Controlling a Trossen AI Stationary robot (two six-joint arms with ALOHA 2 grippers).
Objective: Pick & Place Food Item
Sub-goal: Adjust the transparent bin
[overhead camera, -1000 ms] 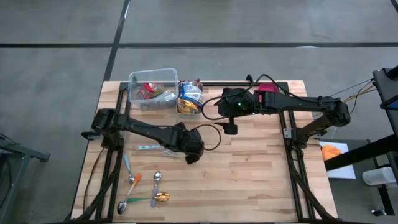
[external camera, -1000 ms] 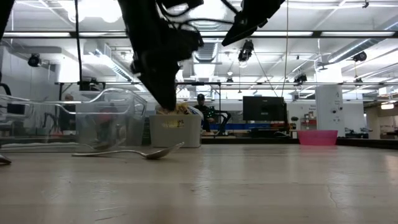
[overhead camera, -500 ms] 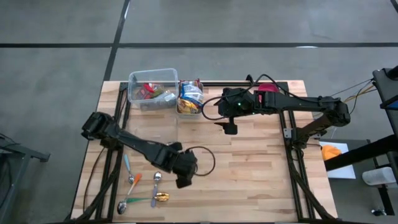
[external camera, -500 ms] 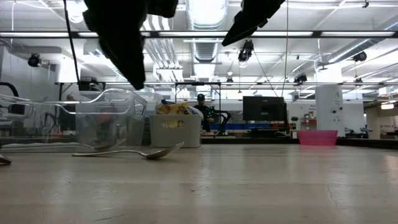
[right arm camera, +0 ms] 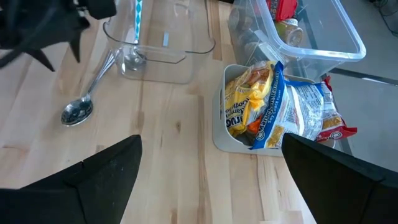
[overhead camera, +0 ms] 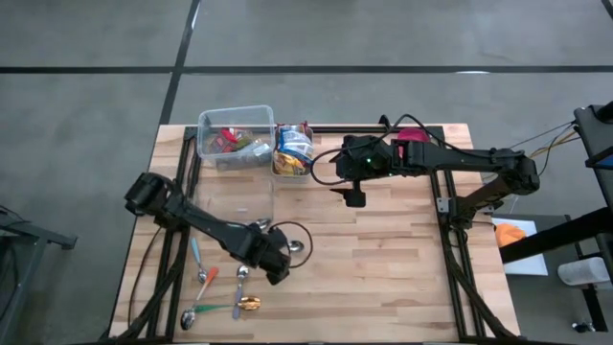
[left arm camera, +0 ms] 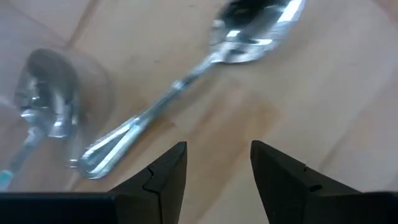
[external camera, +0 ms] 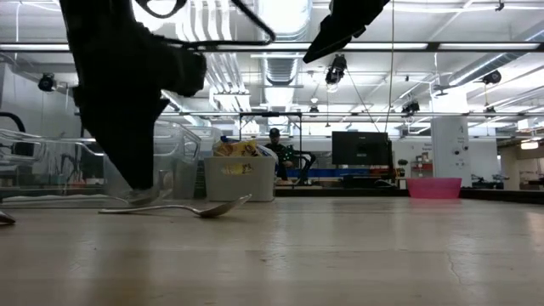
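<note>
The snack bags (right arm camera: 280,109) stand in a small grey tub (right arm camera: 231,138) at the far edge of the table (overhead camera: 402,268), beside a clear bin (overhead camera: 236,136) of other food; their printed writing can be partly read. The left gripper (left arm camera: 217,163) hangs low with its fingers apart and empty, just above a metal spoon (left arm camera: 186,87) that lies beside a clear tray (right arm camera: 155,53). The right gripper (overhead camera: 352,196) waits wide open near the tub, and more spoons (overhead camera: 225,292) lie at the near left.
</note>
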